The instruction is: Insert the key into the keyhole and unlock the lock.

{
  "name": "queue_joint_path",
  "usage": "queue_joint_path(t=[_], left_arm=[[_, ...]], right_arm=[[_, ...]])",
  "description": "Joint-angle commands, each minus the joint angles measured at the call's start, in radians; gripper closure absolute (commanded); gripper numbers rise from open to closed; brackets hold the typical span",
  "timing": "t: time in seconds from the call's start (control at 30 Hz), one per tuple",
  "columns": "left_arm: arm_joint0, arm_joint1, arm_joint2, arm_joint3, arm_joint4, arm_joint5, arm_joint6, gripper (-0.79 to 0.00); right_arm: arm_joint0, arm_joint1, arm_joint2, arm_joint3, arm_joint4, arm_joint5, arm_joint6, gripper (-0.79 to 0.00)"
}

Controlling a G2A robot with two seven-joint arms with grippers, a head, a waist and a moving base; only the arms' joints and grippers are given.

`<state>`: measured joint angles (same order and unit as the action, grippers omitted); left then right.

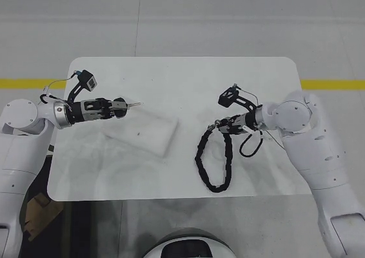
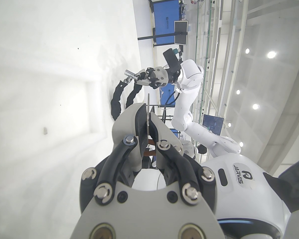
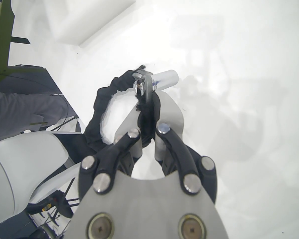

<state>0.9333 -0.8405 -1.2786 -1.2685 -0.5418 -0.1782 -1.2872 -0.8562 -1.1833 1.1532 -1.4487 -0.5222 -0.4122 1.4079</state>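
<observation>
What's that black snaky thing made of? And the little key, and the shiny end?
The chain lock looks wrapped in black cloth: matte, wrinkled, frayed at the end. The key seems bare metal: thin, flat and grey. The lock cylinder looks like polished metal, since it glints.

Grey floor (image 1: 202, 26) with yellow line (image 1: 337, 84), bright ceiling lights (image 2: 271, 54)

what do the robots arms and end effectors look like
The left arm and right arm have glossy white rounded shells with a silver ring at the wrist. Each wrist carries a black camera bracket with thin cables. The left end effector and right end effector match: grey metal plates, curved black linkage bars with silver bolts, and black ribbed pads.
</observation>
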Motion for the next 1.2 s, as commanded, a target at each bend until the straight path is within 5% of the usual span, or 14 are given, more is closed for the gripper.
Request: queue_joint_path(t=[0.0, 0.1, 0.23, 0.47, 0.53, 0.7, 0.83, 1.0, 1.17], left_arm=[[0.000, 0.000, 0.000, 0.000, 0.000, 0.000, 0.000, 0.000], [0.000, 0.000, 0.000, 0.000, 0.000, 0.000, 0.000, 0.000], [0.000, 0.000, 0.000, 0.000, 0.000, 0.000, 0.000, 0.000], [0.000, 0.000, 0.000, 0.000, 0.000, 0.000, 0.000, 0.000], [0.000, 0.000, 0.000, 0.000, 0.000, 0.000, 0.000, 0.000], [0.000, 0.000, 0.000, 0.000, 0.000, 0.000, 0.000, 0.000], [0.000, 0.000, 0.000, 0.000, 0.000, 0.000, 0.000, 0.000], [0.000, 0.000, 0.000, 0.000, 0.000, 0.000, 0.000, 0.000], [0.000, 0.000, 0.000, 0.000, 0.000, 0.000, 0.000, 0.000]], right_arm=[[0.000, 0.000, 0.000, 0.000, 0.000, 0.000, 0.000, 0.000], [-0.176, 0.009, 0.092, -0.098, 0.125, -0.016, -0.207, 0.000], [-0.259, 0.012, 0.173, -0.073, 0.379, -0.102, -0.352, 0.000], [-0.240, -0.003, 0.150, 0.089, 0.913, -0.194, -0.292, 0.000], [-0.211, -0.004, 0.134, 0.137, 0.956, -0.198, -0.226, 0.000], [-0.139, 0.011, 0.095, 0.128, 0.485, -0.202, -0.218, 0.000], [-0.120, 0.028, 0.061, -0.020, -0.078, -0.150, -0.245, 0.000], [-0.132, 0.046, 0.050, -0.190, -0.572, -0.099, -0.255, 0.000], [-0.169, 0.052, 0.070, -0.269, -0.722, -0.083, -0.386, 0.000]])
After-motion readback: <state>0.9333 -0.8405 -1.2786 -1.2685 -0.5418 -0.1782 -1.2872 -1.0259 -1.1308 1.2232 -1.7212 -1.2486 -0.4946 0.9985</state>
